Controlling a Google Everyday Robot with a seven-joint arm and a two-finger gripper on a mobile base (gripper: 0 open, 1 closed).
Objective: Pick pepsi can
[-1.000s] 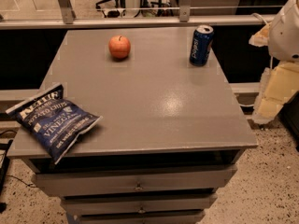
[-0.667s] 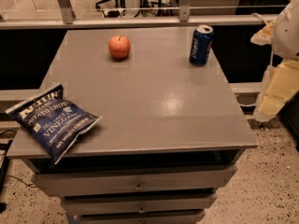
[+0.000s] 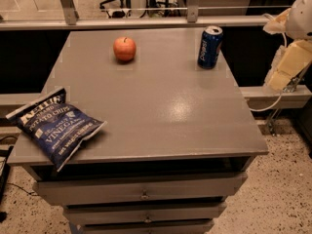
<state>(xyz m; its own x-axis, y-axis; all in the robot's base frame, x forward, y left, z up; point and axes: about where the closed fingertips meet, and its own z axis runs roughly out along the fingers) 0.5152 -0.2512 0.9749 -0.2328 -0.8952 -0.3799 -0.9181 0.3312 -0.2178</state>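
Observation:
The pepsi can (image 3: 210, 47) is dark blue with white lettering and a silver top. It stands upright near the far right corner of the grey table (image 3: 161, 111). My gripper (image 3: 290, 62) hangs with the cream and white arm at the right edge of the view, off the table, to the right of the can and well apart from it. It holds nothing that I can see.
A red apple (image 3: 125, 48) sits at the far middle left of the table. A blue chip bag (image 3: 54, 127) lies at the front left corner, overhanging the edge. Drawers (image 3: 144, 191) run below the tabletop. A rail (image 3: 146, 21) runs behind the table.

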